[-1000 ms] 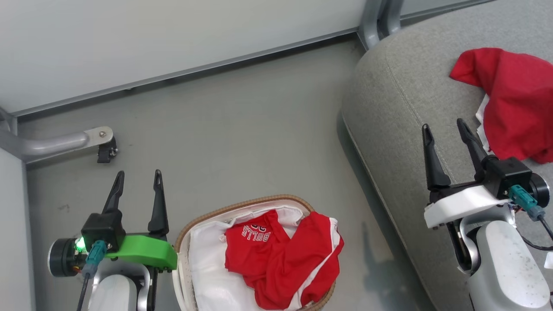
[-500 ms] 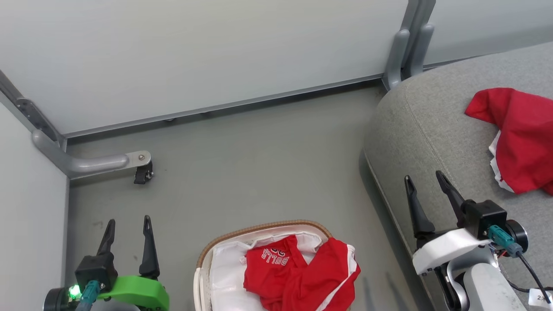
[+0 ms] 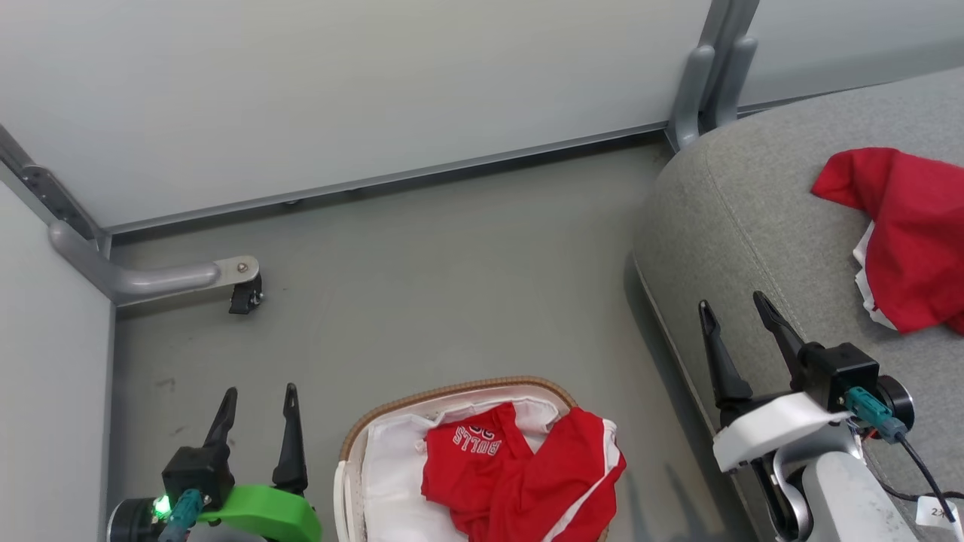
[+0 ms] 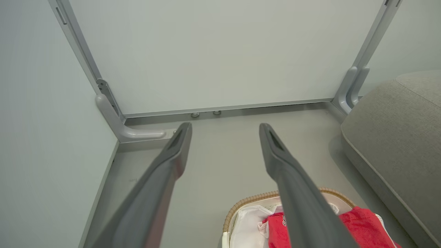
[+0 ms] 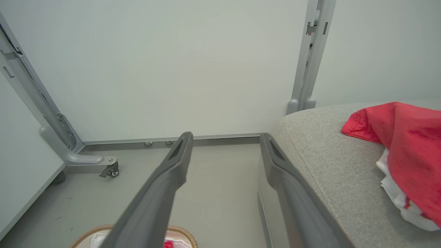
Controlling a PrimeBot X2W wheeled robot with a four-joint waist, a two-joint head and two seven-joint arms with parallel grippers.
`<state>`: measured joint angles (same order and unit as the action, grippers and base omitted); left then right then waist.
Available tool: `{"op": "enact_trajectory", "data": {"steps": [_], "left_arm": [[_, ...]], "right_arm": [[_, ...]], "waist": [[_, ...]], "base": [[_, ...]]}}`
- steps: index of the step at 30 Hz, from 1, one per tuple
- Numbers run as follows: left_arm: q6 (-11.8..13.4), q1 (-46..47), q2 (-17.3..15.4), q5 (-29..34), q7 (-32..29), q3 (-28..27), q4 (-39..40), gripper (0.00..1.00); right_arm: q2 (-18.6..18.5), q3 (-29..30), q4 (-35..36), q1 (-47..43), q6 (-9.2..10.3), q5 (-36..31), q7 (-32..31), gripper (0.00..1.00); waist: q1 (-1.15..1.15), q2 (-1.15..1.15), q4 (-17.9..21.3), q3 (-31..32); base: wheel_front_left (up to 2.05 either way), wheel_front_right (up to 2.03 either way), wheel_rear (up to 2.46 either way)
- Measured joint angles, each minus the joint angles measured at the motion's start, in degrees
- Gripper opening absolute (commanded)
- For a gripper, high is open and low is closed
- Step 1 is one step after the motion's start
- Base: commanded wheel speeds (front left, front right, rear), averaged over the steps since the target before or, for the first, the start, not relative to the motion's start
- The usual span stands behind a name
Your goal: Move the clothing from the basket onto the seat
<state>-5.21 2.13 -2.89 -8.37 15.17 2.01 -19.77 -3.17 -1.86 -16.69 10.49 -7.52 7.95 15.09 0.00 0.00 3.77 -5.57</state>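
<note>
Red clothing (image 3: 520,482) with white "BULLS" lettering fills the oval basket (image 3: 452,390) at the bottom centre of the head view; the left wrist view shows that clothing (image 4: 361,224) and the basket (image 4: 248,201) too. Another red garment (image 3: 911,233) lies on the grey seat (image 3: 738,218) at right, and the right wrist view shows this garment (image 5: 406,137) on the seat (image 5: 327,165). My left gripper (image 3: 257,391) is open, left of the basket and empty. My right gripper (image 3: 730,305) is open over the seat's front edge, left of the garment.
A pale partition wall (image 3: 376,90) runs along the back, with a grey metal foot and black caster (image 3: 241,297) at left and an upright post (image 3: 712,68) by the seat's corner. Grey floor (image 3: 452,286) lies between basket and wall. The basket rim (image 5: 179,229) peeks into the right wrist view.
The head view has tilted up since a second ago, shifting everything down. In the last half second my left gripper moved a little right and down; the right gripper also moved a little.
</note>
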Motion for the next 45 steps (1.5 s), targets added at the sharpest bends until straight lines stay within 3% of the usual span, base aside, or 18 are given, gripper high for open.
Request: {"op": "enact_trajectory", "data": {"steps": [16, 25, 36, 45], "left_arm": [[-2.09, 12.3, -0.21, 0.82, 0.0, 7.4, -8.48, 1.0], [-2.11, 19.67, -3.82, -2.68, 0.01, 14.83, -15.57, 1.0], [-2.15, 28.16, -8.64, -2.16, 0.0, 21.89, -30.49, 1.0], [-0.8, 33.31, -9.6, -0.07, -2.05, 23.96, -43.43, 1.0]], "right_arm": [[0.24, -3.19, 4.85, 9.07, 0.0, 2.89, 0.0, 1.0], [0.2, -5.38, 7.88, 13.27, 0.0, 6.04, 0.0, 1.0], [0.22, -8.13, 11.12, 16.77, 0.0, 9.42, 0.0, 1.0], [0.23, -8.68, 12.07, 17.47, 0.0, 10.93, 0.0, 1.0]], "waist": [[0.0, 0.0, 5.79, -11.31], [0.0, 0.0, 10.81, -18.72], [0.0, 0.0, 16.49, -27.76], [0.0, 0.0, 19.42, -34.26]], "base": [[0.0, 0.0, 0.0], [0.0, 0.0, 0.0], [0.0, 0.0, 0.0], [0.0, 0.0, 0.0]]}}
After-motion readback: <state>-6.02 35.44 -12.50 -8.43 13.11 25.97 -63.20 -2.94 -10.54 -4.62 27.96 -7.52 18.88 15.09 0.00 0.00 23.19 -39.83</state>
